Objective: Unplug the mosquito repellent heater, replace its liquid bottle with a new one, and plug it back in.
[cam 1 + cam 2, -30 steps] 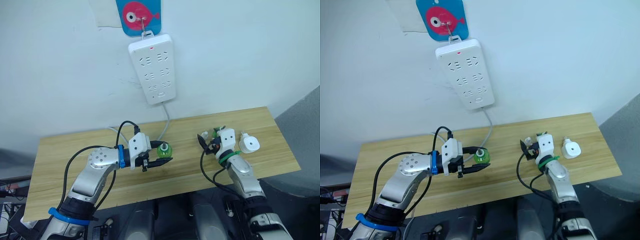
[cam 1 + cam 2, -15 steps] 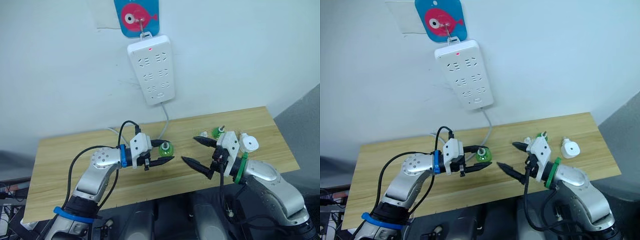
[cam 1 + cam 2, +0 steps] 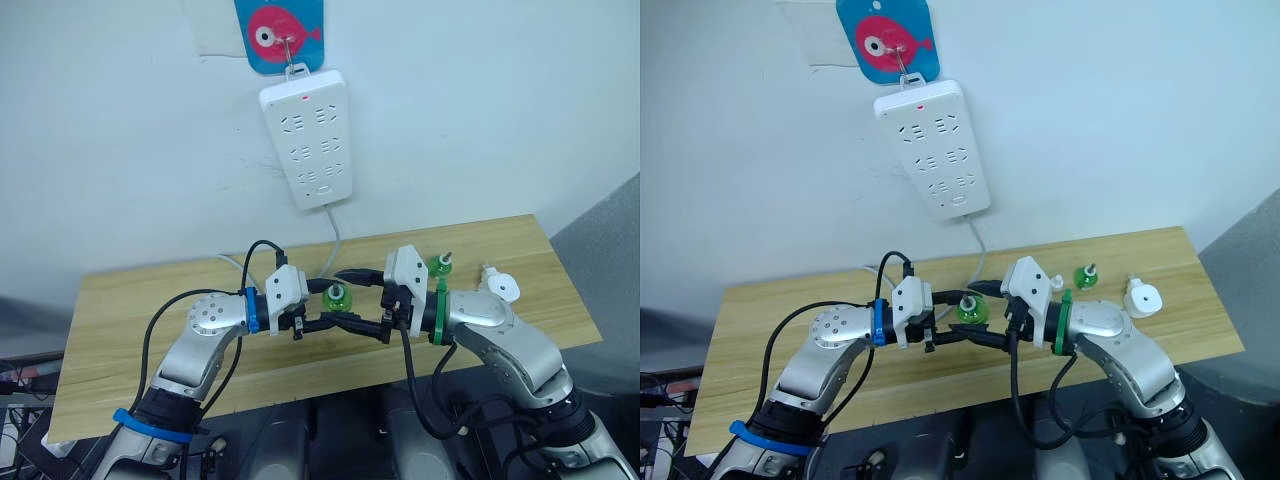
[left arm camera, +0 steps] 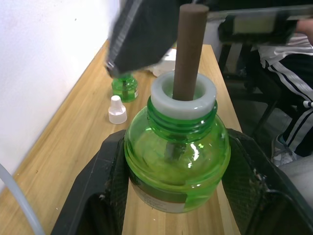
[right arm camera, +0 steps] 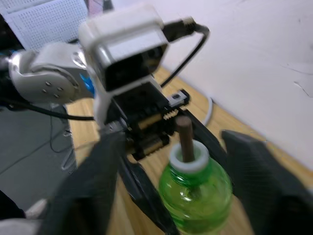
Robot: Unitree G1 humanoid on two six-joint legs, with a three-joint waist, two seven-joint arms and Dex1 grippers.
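Green liquid is filling the small bottle [image 4: 176,161] that the left gripper [image 3: 325,306] is holding between its two black fingers, above the wooden table [image 3: 130,310]; a brown wick is standing out of its white collar. The right gripper [image 3: 362,302] is facing it with fingers spread wide, one on each side of this bottle, not pressing it. The mosquito repellent heater [image 3: 498,287] is lying unplugged near the table's right end, just beside a second green bottle [image 3: 439,266] and a white cap [image 4: 117,109]. The power strip [image 3: 306,136] is hanging on the wall.
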